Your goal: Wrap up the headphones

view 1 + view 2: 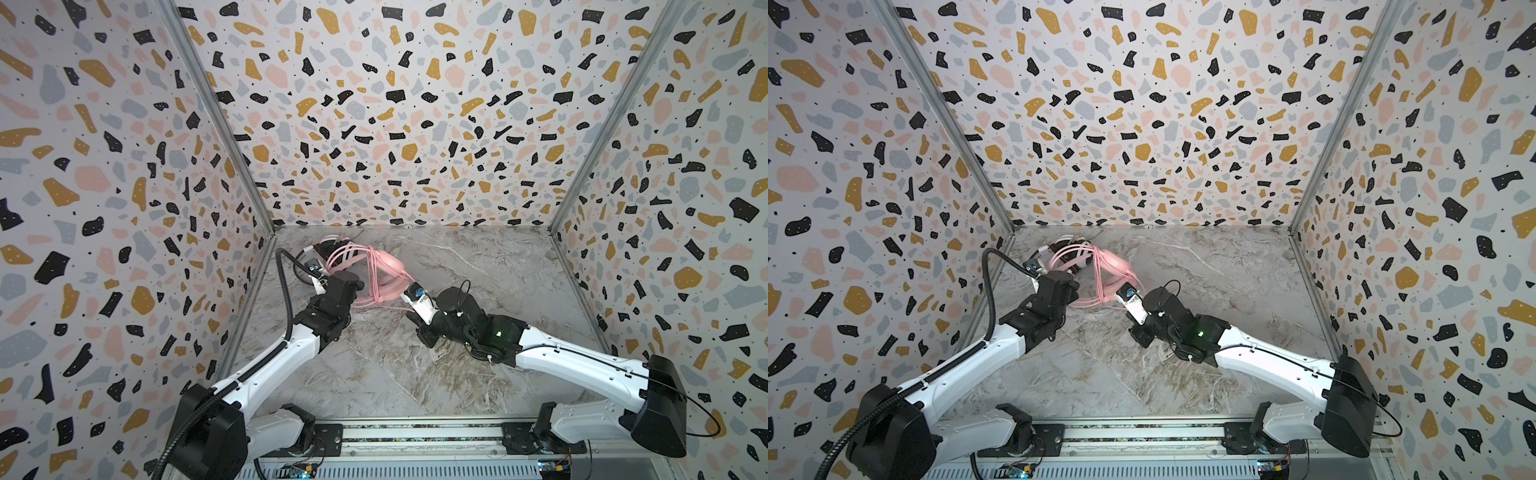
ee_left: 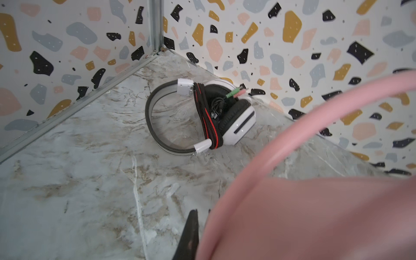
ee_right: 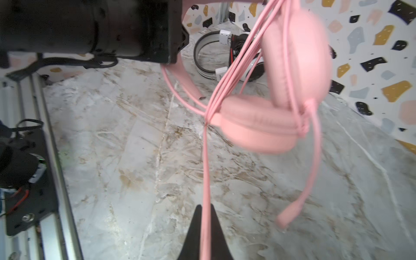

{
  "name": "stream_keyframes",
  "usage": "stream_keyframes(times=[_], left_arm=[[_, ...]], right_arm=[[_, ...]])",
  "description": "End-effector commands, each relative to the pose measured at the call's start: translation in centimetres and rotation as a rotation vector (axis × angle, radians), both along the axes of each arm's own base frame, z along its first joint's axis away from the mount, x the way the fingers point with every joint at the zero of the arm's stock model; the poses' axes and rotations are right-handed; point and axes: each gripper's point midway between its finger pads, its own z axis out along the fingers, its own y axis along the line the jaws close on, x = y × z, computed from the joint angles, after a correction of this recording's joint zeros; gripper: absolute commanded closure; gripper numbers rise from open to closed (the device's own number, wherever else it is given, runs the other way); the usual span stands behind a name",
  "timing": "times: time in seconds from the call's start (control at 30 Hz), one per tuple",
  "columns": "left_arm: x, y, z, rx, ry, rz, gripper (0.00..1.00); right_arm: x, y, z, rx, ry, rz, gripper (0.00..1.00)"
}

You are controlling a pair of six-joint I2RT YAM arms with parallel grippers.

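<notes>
Right wrist view: right pincer was clamped on the pink cable, taut up to the pink headset, which hung off the tabletop btw both arms, w/ several loops round its cups. Left pincer was clamped on its headband. We judged it light, w/ soft cups and a limp, slippery cable; grip band or cable, not cushions. White headset lay wrapped in the back-left corner, walls close; open room twd centre and right.
</notes>
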Motion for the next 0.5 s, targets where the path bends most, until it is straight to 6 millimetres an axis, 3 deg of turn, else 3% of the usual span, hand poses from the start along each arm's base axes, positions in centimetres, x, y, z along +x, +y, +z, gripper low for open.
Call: stream_keyframes(times=[0.0, 0.13, 0.27, 0.47], left_arm=[[0.7, -0.7, 2.6, 0.079, -0.104, -0.040, 1.00], [0.3, -2.8, 1.9, 0.089, -0.073, -0.180, 1.00], [-0.4, -6.6, 1.5, 0.109, -0.066, -0.435, 1.00], [-2.0, -10.3, 0.4, 0.074, -0.046, -0.687, 1.00]], right_arm=[[2.3, -1.2, 3.3, -0.054, -0.107, -0.065, 0.93], [4.5, -1.7, 4.8, -0.094, -0.164, -0.124, 0.93], [6.1, -2.3, 5.3, -0.128, -0.204, -0.172, 0.93], [7.5, -2.8, 5.6, -0.127, -0.222, -0.203, 0.93]])
